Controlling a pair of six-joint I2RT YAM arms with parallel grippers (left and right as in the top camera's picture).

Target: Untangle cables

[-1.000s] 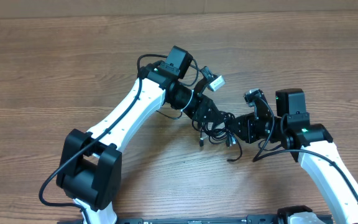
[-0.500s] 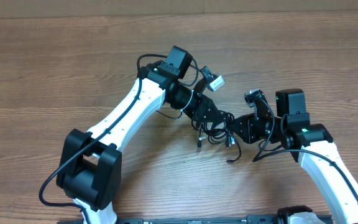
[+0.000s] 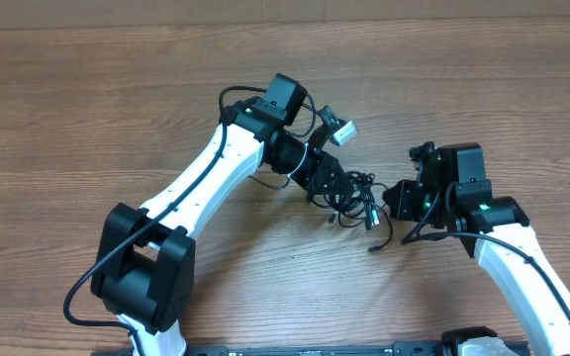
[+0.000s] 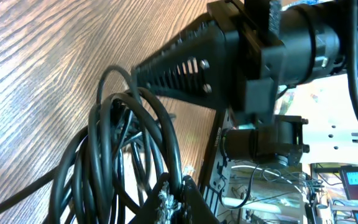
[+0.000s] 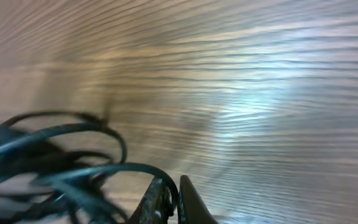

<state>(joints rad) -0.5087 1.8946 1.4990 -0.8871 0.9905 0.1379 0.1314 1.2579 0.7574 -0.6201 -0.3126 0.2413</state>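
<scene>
Hanging between both hands, the tangle of thin black cables (image 3: 364,210) is clenched by the left hand (image 3: 336,185) at one side, pinched by the right hand (image 3: 389,196) opposite.

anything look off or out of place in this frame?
Nothing damaged or spilled. The cables hang as one knotted clump between the arms above the table, clamped by the left gripper; the right gripper is shut, apparently on one strand. The right wrist view is blurred.
</scene>
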